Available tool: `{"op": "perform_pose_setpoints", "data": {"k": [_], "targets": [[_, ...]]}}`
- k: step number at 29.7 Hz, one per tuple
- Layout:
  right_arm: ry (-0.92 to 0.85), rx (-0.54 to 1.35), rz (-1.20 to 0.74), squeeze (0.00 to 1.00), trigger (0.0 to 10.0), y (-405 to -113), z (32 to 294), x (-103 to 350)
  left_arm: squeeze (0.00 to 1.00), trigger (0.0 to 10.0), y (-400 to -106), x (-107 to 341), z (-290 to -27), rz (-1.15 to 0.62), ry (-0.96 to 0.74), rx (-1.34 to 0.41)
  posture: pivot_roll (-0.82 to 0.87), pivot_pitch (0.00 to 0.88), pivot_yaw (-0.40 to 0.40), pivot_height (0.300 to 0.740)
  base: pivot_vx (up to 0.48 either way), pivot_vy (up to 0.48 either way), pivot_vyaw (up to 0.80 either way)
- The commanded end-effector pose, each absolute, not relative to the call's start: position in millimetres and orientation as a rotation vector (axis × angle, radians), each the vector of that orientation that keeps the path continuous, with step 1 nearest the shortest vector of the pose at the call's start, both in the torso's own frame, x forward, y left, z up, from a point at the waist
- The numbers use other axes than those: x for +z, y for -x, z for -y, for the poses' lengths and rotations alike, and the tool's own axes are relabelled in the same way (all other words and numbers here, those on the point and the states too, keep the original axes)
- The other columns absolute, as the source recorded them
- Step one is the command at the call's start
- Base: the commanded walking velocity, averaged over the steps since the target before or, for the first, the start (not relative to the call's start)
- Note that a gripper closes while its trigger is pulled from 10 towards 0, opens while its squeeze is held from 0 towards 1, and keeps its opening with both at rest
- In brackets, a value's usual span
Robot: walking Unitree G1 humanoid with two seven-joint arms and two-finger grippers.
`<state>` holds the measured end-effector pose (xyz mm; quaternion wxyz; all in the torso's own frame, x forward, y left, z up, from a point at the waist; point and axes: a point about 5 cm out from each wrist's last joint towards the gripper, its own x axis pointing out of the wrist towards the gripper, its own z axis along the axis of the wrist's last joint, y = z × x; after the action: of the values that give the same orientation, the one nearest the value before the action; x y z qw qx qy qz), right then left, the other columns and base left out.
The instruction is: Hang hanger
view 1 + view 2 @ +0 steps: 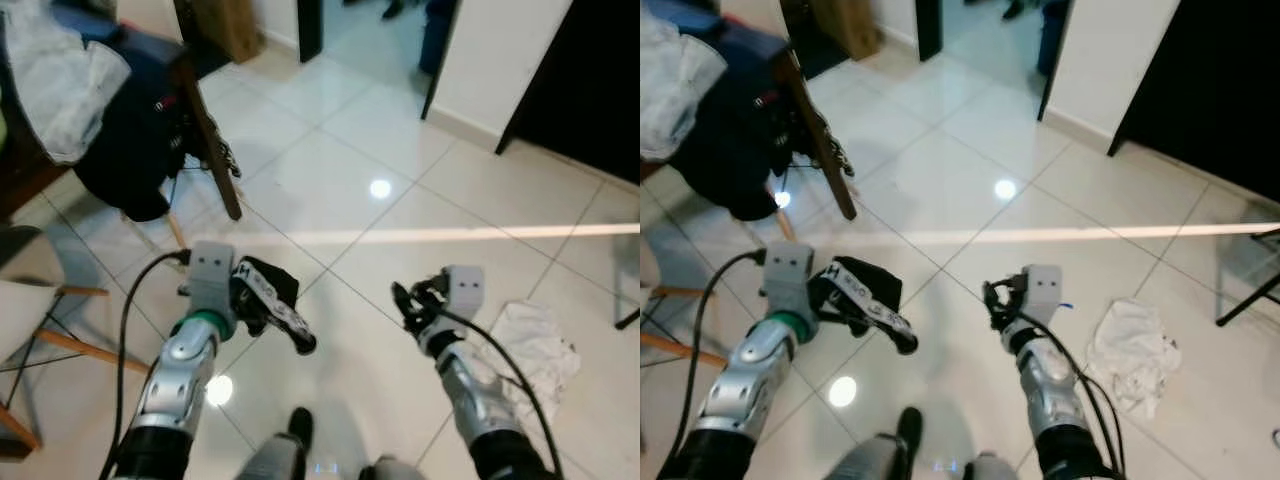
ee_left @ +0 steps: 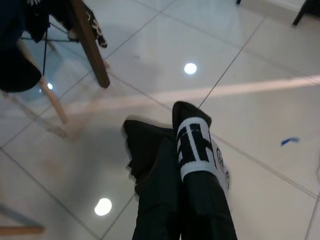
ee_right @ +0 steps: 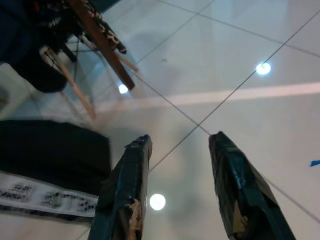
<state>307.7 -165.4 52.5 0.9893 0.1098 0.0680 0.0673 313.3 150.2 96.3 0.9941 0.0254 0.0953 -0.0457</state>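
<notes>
Two end effectors are counted, left (image 1: 290,325) and right (image 1: 408,300); one white cloth (image 1: 530,345) on the floor; one dark garment (image 1: 140,140).

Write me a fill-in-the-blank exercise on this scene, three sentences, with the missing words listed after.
1. The right gripper has its two black fingers ____ with nothing between them.
2. A crumpled white cloth lies on the tiled ____.
3. The left gripper has its fingers ____, holding a dark garment with a lettered white band.

Missing words: apart; floor; together
</notes>
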Motion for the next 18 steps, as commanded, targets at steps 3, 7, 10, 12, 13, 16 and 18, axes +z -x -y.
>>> {"op": "perform_pose_setpoints", "data": {"k": [3, 7, 10, 12, 13, 16, 18], "targets": [[-0.272, 0.092, -0.118, 0.0, 10.0, -309.3, 163.0, 54.7, 0.0, 10.0, -311.5, 95.9, -161.2, -0.185, -0.046, -0.06, 0.08, 0.11, 0.065, 0.74, 0.0, 0.0, 0.0], [-0.27, 0.088, -0.104, 0.0, 10.0, -312.1, 163.0, 58.9, 0.0, 10.0, -312.3, 97.3, -161.7, -0.181, -0.036, -0.062, 0.08, 0.106, 0.067, 0.74, 0.0, 0.0, 0.0], [-0.26, 0.09, -0.099, 0.0, 10.0, -312.9, 162.9, 60.4, 0.0, 10.0, -312.4, 97.1, -161.0, -0.188, -0.029, -0.07, 0.09, 0.1, 0.065, 0.74, 0.0, 0.0, 0.0], [-0.259, 0.091, -0.098, 0.0, 10.0, -312.8, 163.0, 60.3, 0.0, 10.0, -312.3, 97.0, -160.7, -0.19, -0.027, -0.073, 0.09, 0.099, 0.065, 0.74, 0.0, 0.0, 0.0], [-0.257, 0.093, -0.099, 0.0, 10.0, -312.2, 162.9, 59.8, 0.0, 10.0, -312.2, 97.8, -160.1, -0.187, -0.025, -0.077, 0.09, 0.096, 0.064, 0.74, 0.0, 0.0, 0.0], [-0.255, 0.096, -0.1, 0.0, 10.0, -311.7, 162.7, 59.1, 0.0, 10.0, -312.1, 98.8, -159.9, -0.183, -0.024, -0.079, 0.09, 0.095, 0.063, 0.74, 0.0, 0.0, 0.0], [-0.26, 0.104, -0.097, 0.0, 10.0, -311.4, 161.4, 59.1, 0.0, 10.0, -312.5, 102.1, -161.2, -0.164, -0.027, -0.077, 0.09, 0.089, 0.065, 0.74, 0.0, 0.0, 0.0]]}}
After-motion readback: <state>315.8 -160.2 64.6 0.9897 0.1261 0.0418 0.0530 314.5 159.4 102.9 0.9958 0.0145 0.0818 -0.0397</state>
